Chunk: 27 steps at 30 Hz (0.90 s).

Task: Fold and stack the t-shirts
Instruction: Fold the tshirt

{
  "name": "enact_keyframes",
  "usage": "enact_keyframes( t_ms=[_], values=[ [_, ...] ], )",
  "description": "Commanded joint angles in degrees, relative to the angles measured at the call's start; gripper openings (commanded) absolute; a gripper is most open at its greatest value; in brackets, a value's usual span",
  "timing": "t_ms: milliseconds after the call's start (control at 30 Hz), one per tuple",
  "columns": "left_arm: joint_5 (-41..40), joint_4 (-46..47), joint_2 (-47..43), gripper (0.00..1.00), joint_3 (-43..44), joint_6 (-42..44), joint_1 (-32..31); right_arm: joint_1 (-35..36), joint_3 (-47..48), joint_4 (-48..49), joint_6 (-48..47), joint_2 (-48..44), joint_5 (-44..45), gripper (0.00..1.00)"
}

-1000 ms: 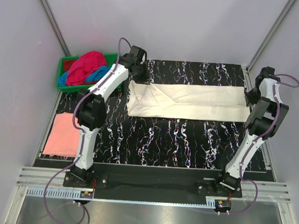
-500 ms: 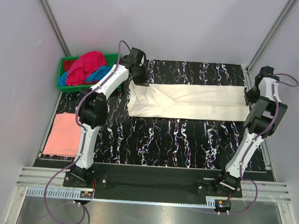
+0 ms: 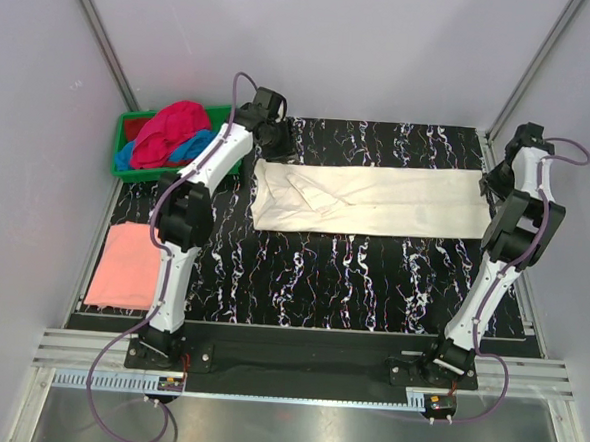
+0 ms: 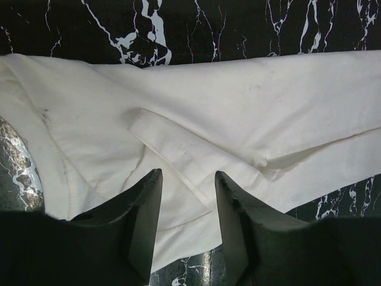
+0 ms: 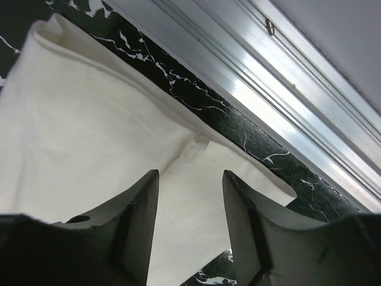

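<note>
A cream t-shirt (image 3: 371, 199) lies folded into a long band across the far part of the black marbled table (image 3: 351, 285). My left gripper (image 3: 276, 152) hovers over its left end, jaws open with nothing between them; the cloth (image 4: 250, 119) lies flat below the fingertips (image 4: 153, 179). My right gripper (image 3: 490, 185) stands over the band's right end, also open above the cloth (image 5: 89, 137). A salmon-pink t-shirt (image 3: 122, 264) lies folded at the table's left edge. Magenta-red (image 3: 170, 131) and blue (image 3: 192, 147) t-shirts are heaped in the crate.
The green plastic crate (image 3: 122, 150) sits at the far left corner. An aluminium rail (image 5: 280, 101) runs along the table's right edge, close by the right gripper. Grey walls enclose the table on three sides.
Both grippers have opened and let go of the cream t-shirt's ends. They lifted slightly toward the far side, and the cloth has settled flat.
</note>
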Motion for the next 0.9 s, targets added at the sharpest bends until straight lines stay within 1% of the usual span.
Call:
enact_keyframes(
  t_ms=[0,67,100,133,200,233,267,300,333,367,400,433,500,533,633,733,767,800,867],
  values=[
    [-1.3,1.1,-3.0,0.48,2.5,2.6,0.4,0.6,4.9,-3.0,-0.5,-1.9,1.5,0.55],
    [-1.6,1.1,-5.9,0.51,1.3,3.3,0.4,1.3,4.3,-3.3,-1.2,-3.6,2.2,0.56],
    [-1.6,1.1,-5.9,0.51,0.6,3.6,0.3,1.3,4.3,-3.3,-1.3,-4.4,2.2,0.56],
    [-1.6,1.1,-7.8,0.52,-0.3,3.6,0.2,1.7,3.1,-2.7,-1.5,-5.3,2.2,0.56],
    [-1.6,1.8,-10.3,0.51,-5.2,4.2,-0.1,2.5,1.9,-2.3,-1.8,-7.7,1.7,0.59],
    [-1.2,3.3,-13.3,0.51,-7.5,4.4,-0.6,3.6,0.3,-1.5,-1.7,-8.6,0.0,0.6],
    [-0.3,4.4,-14.9,0.49,-13.7,4.8,-0.6,4.2,-0.6,-0.9,-1.5,-9.6,-1.2,0.6],
    [0.5,5.6,-16.6,0.47,-16.9,4.8,-0.7,5.1,-1.8,-0.4,-1.3,-11.6,-2.6,0.59],
    [2.5,7.7,-19.5,0.45,-19.8,4.5,-0.8,6.1,-4.4,0.9,-0.9,-12.6,-5.6,0.59],
    [3.4,8.6,-20.7,0.39,-23.4,3.9,-0.8,8.2,-6.1,2.0,-0.1,-13.7,-7.5,0.58],
    [4.7,9.7,-21.8,0.37,-28.9,3.8,-0.9,9.2,-8.3,3.1,0.8,-16.2,-9.2,0.57],
    [6.9,11.4,-23.3,0.35,-31.5,3.9,-0.9,10.0,-13.1,6.2,2.0,-17.3,-15.8,0.56],
    [8.9,12.5,-23.9,0.33,-35.3,4.2,-0.9,12.8,-17.8,9.2,5.4,-19.6,-21.8,0.55],
    [9.6,13.0,-23.8,0.32,-38.2,4.3,-0.9,14.2,-21.8,11.7,6.0,-19.9,-26.1,0.53],
    [8.7,14.0,-22.8,0.3,-41.4,4.6,-0.9,19.2,-26.5,14.7,5.7,-19.9,-29.6,0.49],
    [7.9,14.8,-21.6,0.29,-41.5,4.7,-0.8,22.0,-30.2,19.0,6.0,-19.3,-34.2,0.41],
    [7.6,14.8,-21.1,0.29,-40.8,5.0,-0.8,22.0,-30.8,19.8,6.9,-18.9,-35.4,0.37],
    [7.7,14.8,-20.7,0.28,-40.8,4.9,-0.8,23.7,-31.4,20.8,7.3,-17.9,-37.0,0.29],
    [6.9,15.4,-19.3,0.26,-40.6,5.0,-0.8,24.6,-32.2,21.9,7.9,-16.6,-39.7,0.21]
  ],
)
